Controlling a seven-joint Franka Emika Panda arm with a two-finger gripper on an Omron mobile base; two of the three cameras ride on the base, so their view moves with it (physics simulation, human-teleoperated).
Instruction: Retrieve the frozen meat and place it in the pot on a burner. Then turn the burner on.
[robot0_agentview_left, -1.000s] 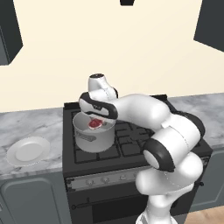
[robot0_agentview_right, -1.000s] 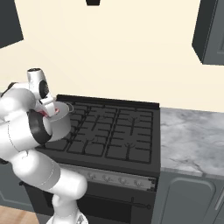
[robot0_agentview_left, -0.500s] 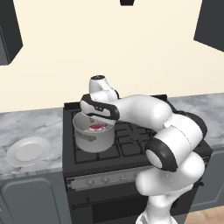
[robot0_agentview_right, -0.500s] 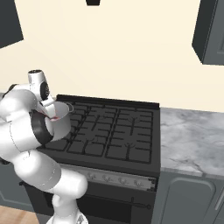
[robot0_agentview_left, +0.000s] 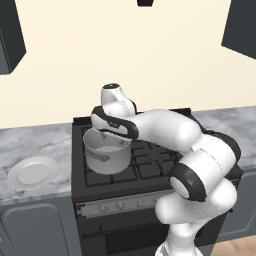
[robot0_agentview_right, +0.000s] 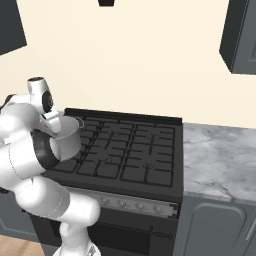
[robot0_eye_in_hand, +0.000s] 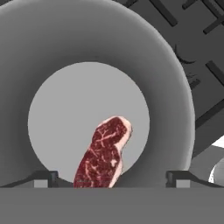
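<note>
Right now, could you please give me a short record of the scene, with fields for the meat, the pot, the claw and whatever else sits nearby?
meat: red marbled steak, lying inside the pot, clear of both fingertips
pot: grey metal, on the front left grate of the stove
claw: above the pot's mouth, pointing down into it, fingertips wide apart, holding nothing
plate: white, on the marble counter left of the stove
knobs: row along the stove's front; positions too small to tell
</note>
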